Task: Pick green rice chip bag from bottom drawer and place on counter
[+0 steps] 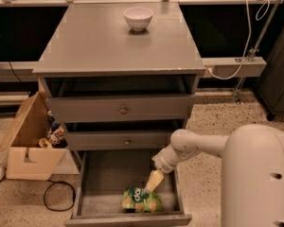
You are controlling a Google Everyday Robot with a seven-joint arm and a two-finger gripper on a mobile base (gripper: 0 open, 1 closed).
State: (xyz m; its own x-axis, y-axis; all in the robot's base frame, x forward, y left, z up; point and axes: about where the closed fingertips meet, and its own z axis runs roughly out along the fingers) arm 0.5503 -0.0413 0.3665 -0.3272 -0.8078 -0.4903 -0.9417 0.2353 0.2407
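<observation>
The green rice chip bag (142,199) lies on the plank floor of the open bottom drawer (104,174), near its front edge. My gripper (154,180) reaches down into the drawer from the right, its pale tip just above the bag's upper right corner. The white arm comes in from the lower right. The counter (99,41) is the flat grey top of the cabinet above.
A white bowl (138,18) stands at the back of the counter. The two upper drawers with knobs (123,110) are shut. An open cardboard box (31,143) with items sits on the floor at the left, a black cable beside it.
</observation>
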